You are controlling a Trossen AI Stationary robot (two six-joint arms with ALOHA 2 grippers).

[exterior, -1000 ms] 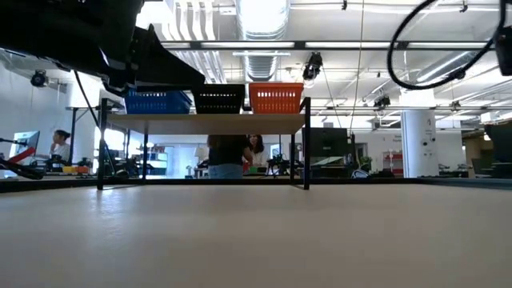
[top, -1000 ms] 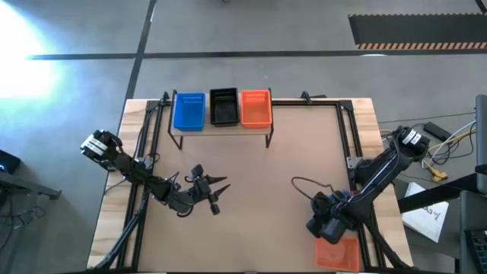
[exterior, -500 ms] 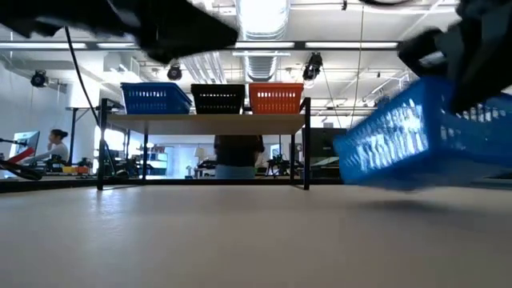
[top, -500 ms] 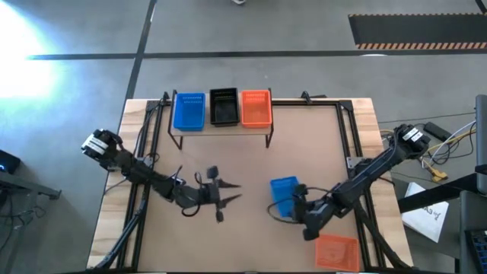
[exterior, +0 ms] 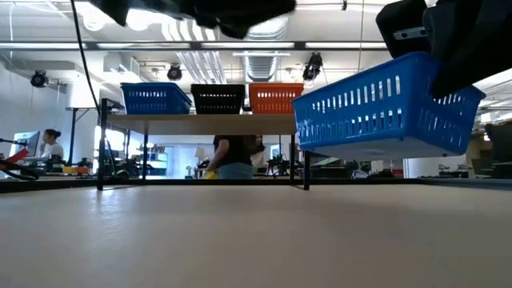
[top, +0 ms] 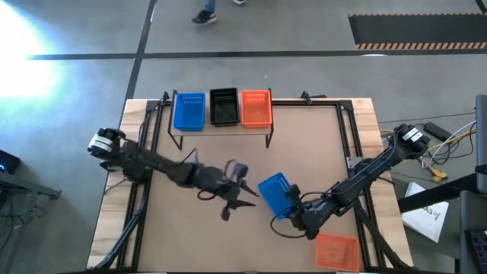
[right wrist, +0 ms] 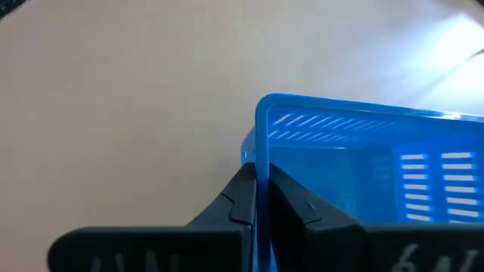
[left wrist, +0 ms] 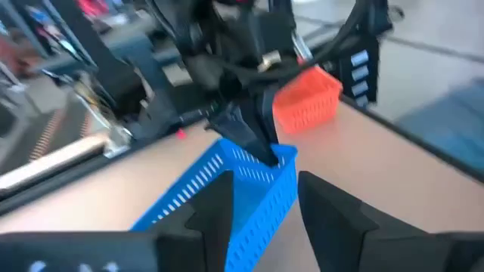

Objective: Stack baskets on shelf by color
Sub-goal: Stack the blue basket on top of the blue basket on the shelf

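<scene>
A blue basket (top: 275,194) hangs in the air over the table's middle, held by my right gripper (top: 294,210); in the low view the basket (exterior: 384,108) is well above the tabletop. My left gripper (top: 245,199) is open just left of it, and in the left wrist view its fingers (left wrist: 215,215) stand either side of the basket's nearer end (left wrist: 249,189). The shelf (top: 221,129) stands at the far edge and carries a blue (top: 189,110), a black (top: 223,106) and an orange basket (top: 256,107). Another orange basket (top: 336,251) rests on the table's near right corner. My right gripper (right wrist: 262,198) pinches the rim of one wall (right wrist: 262,151) of the blue basket, one finger inside the basket and one outside. It comes from the table's right, near side. The basket is lifted clear and slightly tilted. My left gripper: I cannot tell whether its fingers touch the basket.
Black frame rails (top: 346,137) run along the table's left, right and far edges. A cable (top: 285,228) loops out from the right arm. A person (exterior: 232,156) stands in the room behind the shelf. Bare tabletop (top: 304,144) lies between the shelf and the grippers.
My right gripper has come away from the orange basket at the near right corner with a blue basket. It has carried it up and toward the table's middle, turning it on the way. My left gripper has moved toward the table's right, up to that basket.
</scene>
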